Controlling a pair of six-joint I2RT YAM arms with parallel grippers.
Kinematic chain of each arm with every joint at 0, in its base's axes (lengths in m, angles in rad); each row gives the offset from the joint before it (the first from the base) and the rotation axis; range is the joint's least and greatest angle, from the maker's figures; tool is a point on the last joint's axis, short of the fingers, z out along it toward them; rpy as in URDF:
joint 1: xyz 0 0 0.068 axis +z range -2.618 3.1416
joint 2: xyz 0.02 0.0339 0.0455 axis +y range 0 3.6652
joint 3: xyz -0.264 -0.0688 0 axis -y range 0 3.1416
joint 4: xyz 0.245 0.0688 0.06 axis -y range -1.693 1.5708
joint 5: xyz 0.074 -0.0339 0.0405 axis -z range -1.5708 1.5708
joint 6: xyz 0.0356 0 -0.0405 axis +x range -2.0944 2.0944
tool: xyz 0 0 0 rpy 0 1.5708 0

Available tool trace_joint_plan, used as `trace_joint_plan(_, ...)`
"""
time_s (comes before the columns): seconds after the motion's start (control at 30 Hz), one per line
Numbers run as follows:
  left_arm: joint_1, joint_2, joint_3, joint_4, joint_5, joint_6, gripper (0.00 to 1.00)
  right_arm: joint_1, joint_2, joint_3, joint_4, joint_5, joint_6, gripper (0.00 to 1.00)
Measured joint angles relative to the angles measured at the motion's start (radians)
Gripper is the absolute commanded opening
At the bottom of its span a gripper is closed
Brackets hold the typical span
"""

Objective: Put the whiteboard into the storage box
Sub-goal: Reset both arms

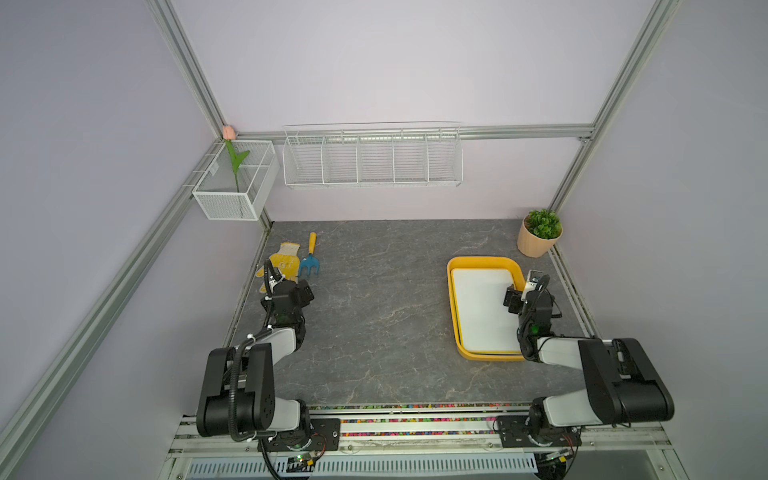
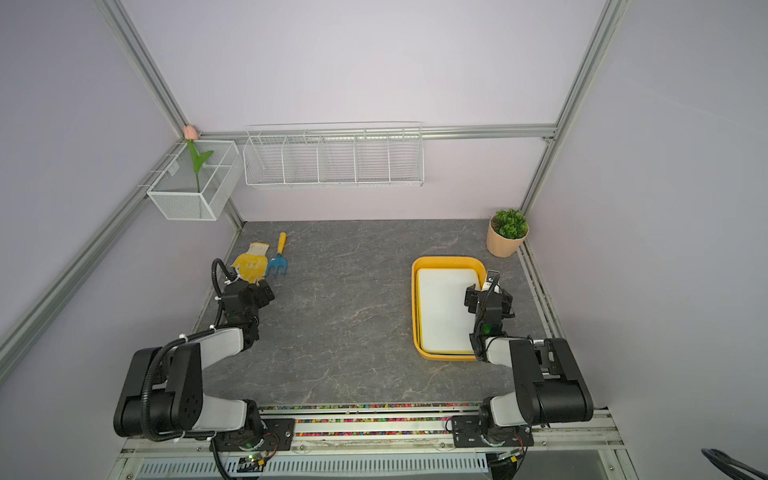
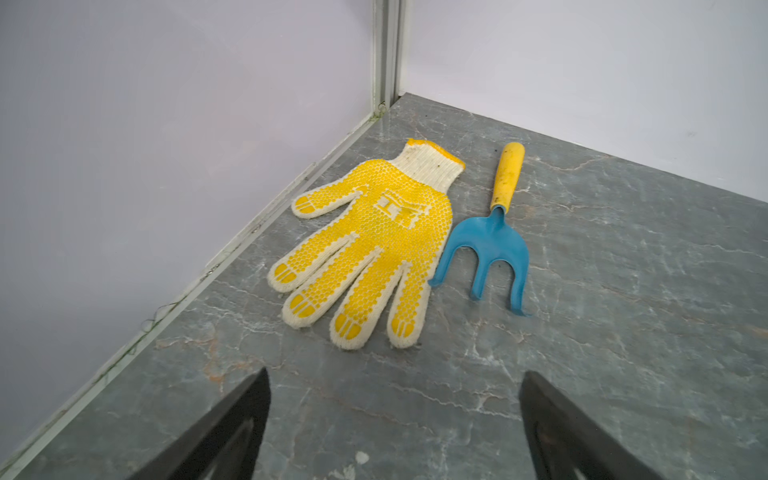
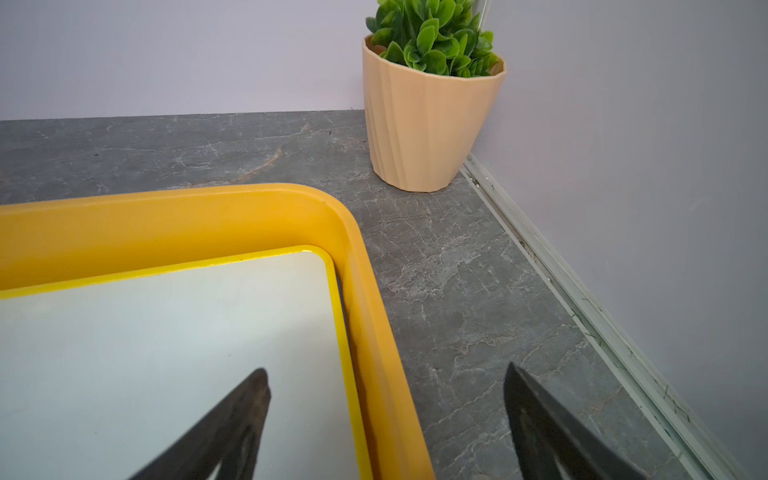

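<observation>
Over the right wall of the storage box [image 4: 249, 208], your right gripper [image 4: 386, 368] has its jaws wide apart and nothing between them. One finger hangs over the whiteboard [image 4: 166, 353], the other over bare table [image 4: 478, 270] outside the box. Can't tell whether either tip touches anything.

The whiteboard lies flat inside the box, white face up, yellow edge close along the far and right walls. In both top views it fills most of the box [image 1: 486, 261] floor. The box sits on the right half of the table, long side running away from you. A potted plant [image 4: 424, 116] stands upright in the far right corner, near the box but apart from it.

Your left gripper [image 3: 395, 372] is also spread wide and empty, low over the table's left side. Just ahead of it a yellow glove [image 3: 374, 232] lies flat, palm dots up, with a blue hand rake [image 3: 490, 237] right beside it, tines toward the gripper.

On the back wall hangs a wire rack [image 1: 372, 158]. On the left wall is a mesh basket [image 1: 232, 187] with a tulip [image 1: 229, 133] in it.
</observation>
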Motion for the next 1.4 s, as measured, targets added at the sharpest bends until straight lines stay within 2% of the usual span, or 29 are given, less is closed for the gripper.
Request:
trace_joint_plan(0.13,0.0,0.0,-0.005,0.042,0.057,0.019,0.94,-0.004,0.0,0.0,0.017,-0.016,0.0,0.9)
trace_joint_plan(0.33,-0.013,0.073,-0.114,0.293,0.1,0.061,0.95,-0.007,0.003,0.0,0.034,-0.049,-0.008,0.9)
trace_joint_plan(0.47,-0.014,0.093,-0.132,0.311,0.11,0.073,0.96,-0.011,0.008,-0.002,0.047,-0.065,-0.011,0.89)
trace_joint_plan(0.57,-0.016,0.095,-0.124,0.341,0.114,0.082,0.99,-0.013,0.071,-0.002,0.105,-0.074,-0.018,0.89)
trace_joint_plan(0.63,-0.018,0.095,-0.122,0.353,0.116,0.084,0.99,-0.014,0.093,0.006,0.078,-0.081,-0.026,0.89)
trace_joint_plan(1.4,-0.02,0.095,-0.122,0.37,0.118,0.084,0.99,-0.016,0.095,0.024,0.056,-0.093,-0.026,0.89)
